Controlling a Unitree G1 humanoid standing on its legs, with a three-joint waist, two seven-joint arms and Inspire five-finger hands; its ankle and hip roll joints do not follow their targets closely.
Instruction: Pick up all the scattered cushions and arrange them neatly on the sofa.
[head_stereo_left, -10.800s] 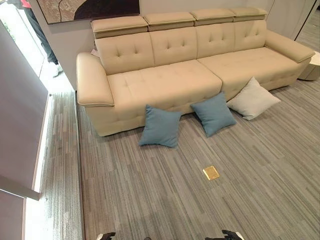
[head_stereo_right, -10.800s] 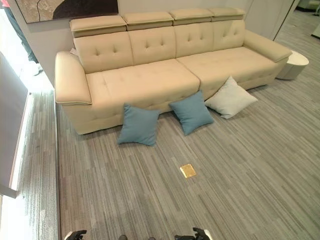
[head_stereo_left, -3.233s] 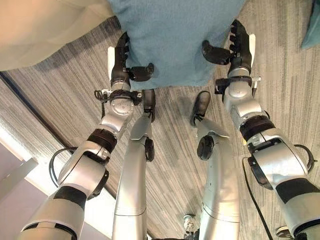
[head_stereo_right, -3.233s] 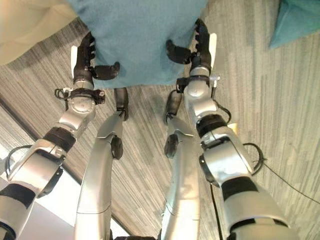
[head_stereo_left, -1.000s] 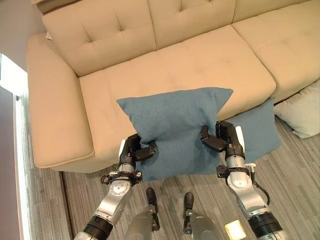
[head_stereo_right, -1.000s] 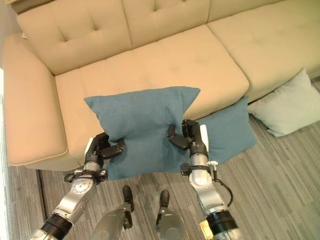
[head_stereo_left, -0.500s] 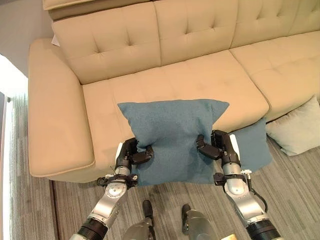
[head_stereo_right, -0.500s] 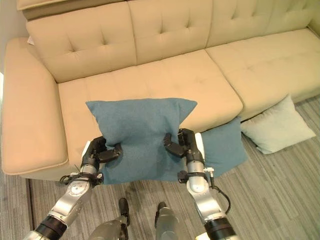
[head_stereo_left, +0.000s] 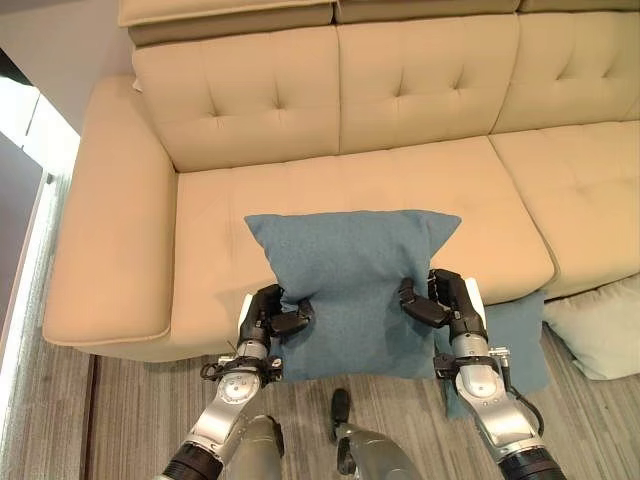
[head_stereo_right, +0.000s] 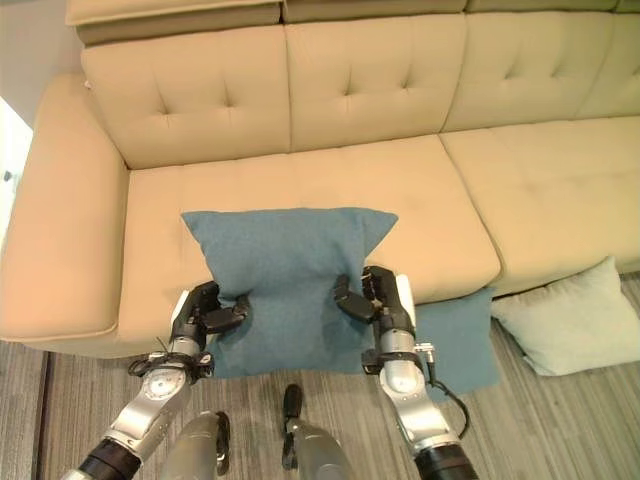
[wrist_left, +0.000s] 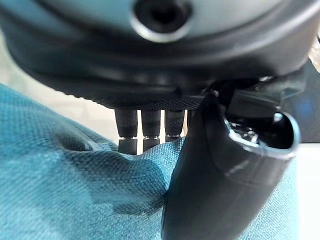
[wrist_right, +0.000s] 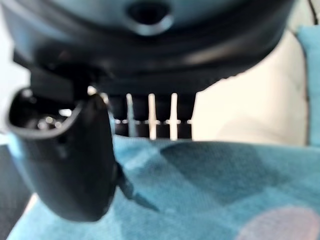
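The square teal-blue fabric cushion (head_stereo_left: 350, 285) is held up between both hands at the lower middle of the frame: the left hand (head_stereo_left: 262, 318) pinches its lower left edge and the right hand (head_stereo_left: 447, 305) its lower right edge, thumbs pressed into the cloth, as both wrist views confirm. Compared with a second ago, more of the beige tufted leather sofa (head_stereo_left: 330, 110) fills the view, its backrest still at the top, and the cushion's upper half still overlaps the front of the seat. That suggests the carry is nearly finished and placement comes next. A second teal cushion (head_stereo_right: 455, 345) and a pale grey-white cushion (head_stereo_right: 575, 320) lie on the striped grey floor (head_stereo_right: 560, 420) at lower right, not yet collected.
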